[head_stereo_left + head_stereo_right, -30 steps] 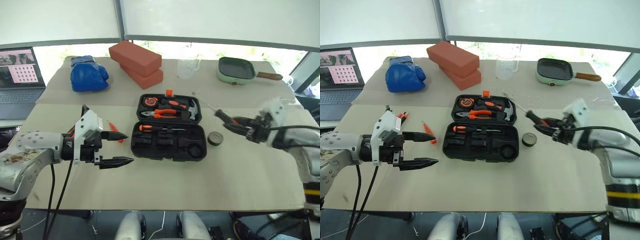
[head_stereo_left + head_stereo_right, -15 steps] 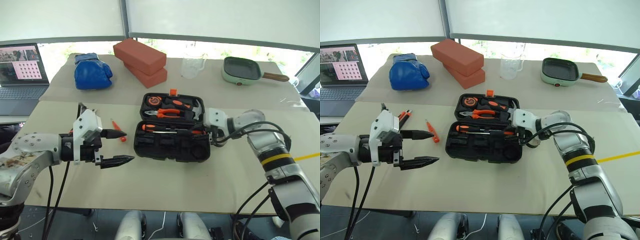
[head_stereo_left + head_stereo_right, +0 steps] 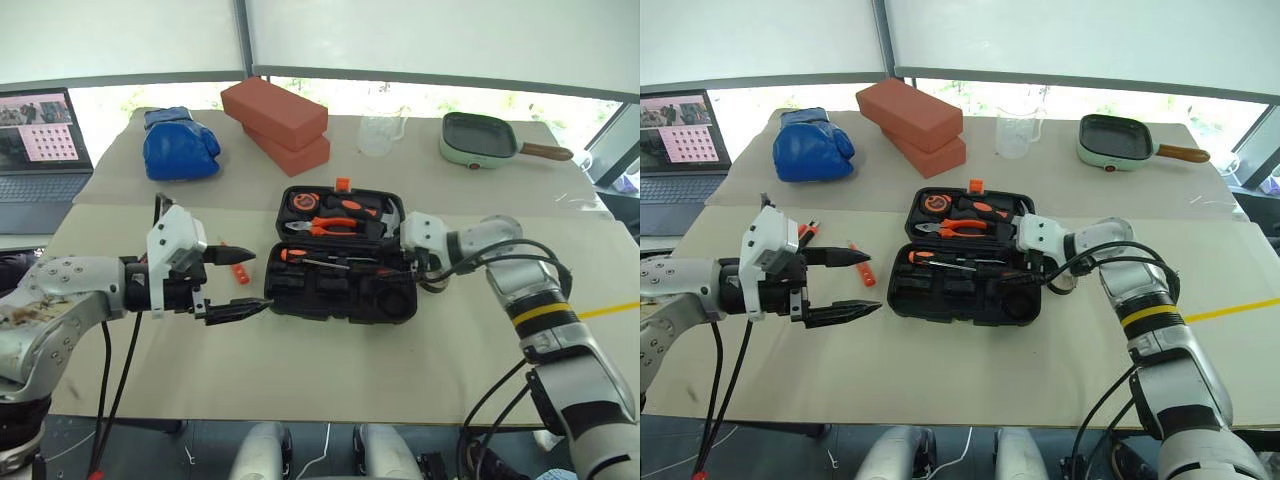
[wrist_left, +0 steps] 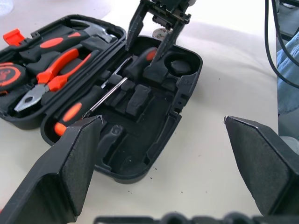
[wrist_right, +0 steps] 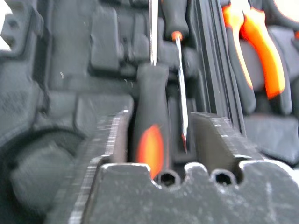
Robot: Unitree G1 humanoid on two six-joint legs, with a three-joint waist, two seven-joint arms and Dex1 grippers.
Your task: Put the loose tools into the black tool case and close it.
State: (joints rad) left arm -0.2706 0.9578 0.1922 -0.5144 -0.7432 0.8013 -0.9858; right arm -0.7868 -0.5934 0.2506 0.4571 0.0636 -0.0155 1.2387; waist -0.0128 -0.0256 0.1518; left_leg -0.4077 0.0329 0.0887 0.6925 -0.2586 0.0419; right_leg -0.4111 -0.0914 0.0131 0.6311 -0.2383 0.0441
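I see R gripper point(image 4: 156, 35) inside open case point(image 3: 340, 290), jaws apart astride a screwdriver point(image 5: 152, 135) lying in its slot. L gripper point(image 3: 235, 285) wide, empty, just beside case. Tester pen point(image 3: 860, 265) loose on table point(image 3: 940, 370).

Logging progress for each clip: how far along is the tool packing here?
Done: two screwdrivers lie in the open black tool case. In hand: the right gripper stands open astride the second screwdriver's handle, apparently just set in its recess. Left: the orange tester pen lies on the table by the open left gripper, another orange-and-black tool lies behind that gripper, and the case is not closed.
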